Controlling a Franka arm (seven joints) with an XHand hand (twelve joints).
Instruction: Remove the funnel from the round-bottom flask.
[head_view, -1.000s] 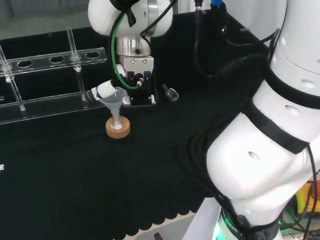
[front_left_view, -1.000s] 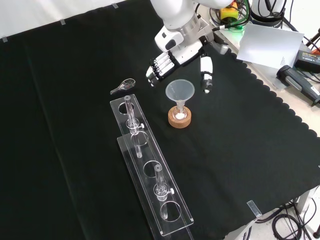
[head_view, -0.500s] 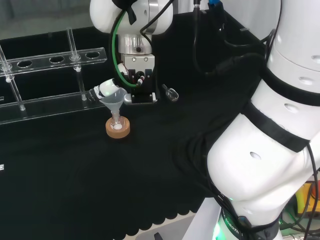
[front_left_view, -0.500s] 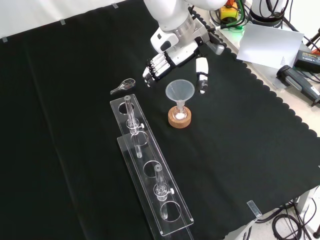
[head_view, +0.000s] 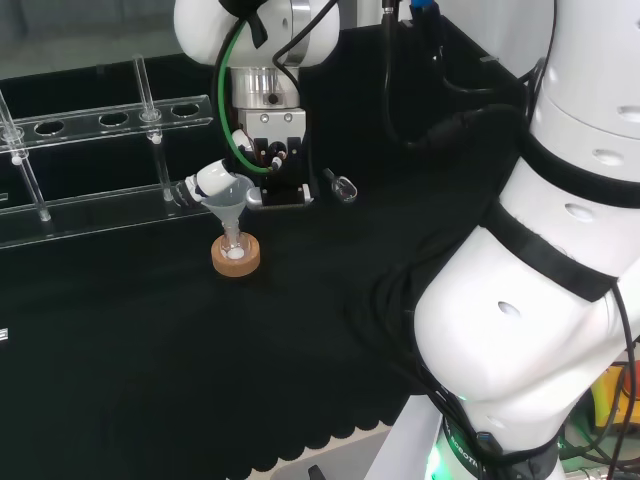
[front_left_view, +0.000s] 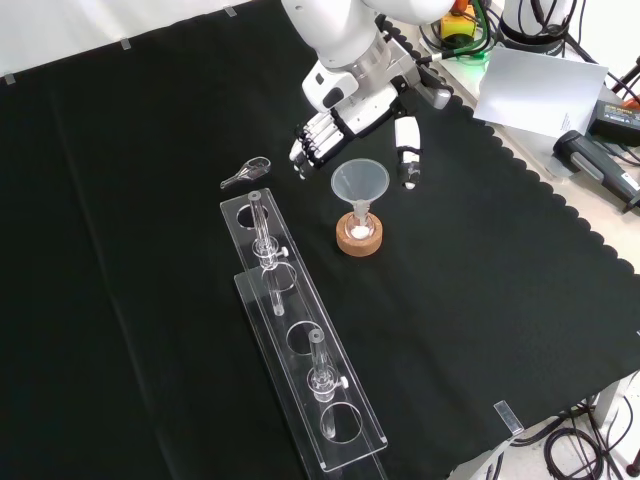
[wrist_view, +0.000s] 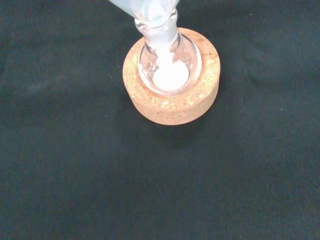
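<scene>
Hovering behind funnel (front_left_view: 360, 181), hand (front_left_view: 352, 115) fingers (front_left_view: 307, 143) released, holding nothing; should close around cone, lift straight so flask (wrist_view: 169, 64) stays seated.

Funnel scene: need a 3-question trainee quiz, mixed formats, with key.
1. True or false: the funnel sits in the round-bottom flask.
2. What is the flask's stand? A) red ribbed ring B) cork ring C) metal clamp
3. Fill in: in the front view, the hand is just beyond the funnel with its fingers ____.

Key:
1. True; its stem is in the flask's neck.
2. B.
3. Open: the fingers are to the funnel's left and the thumb to its right, neither closed on it.
</scene>
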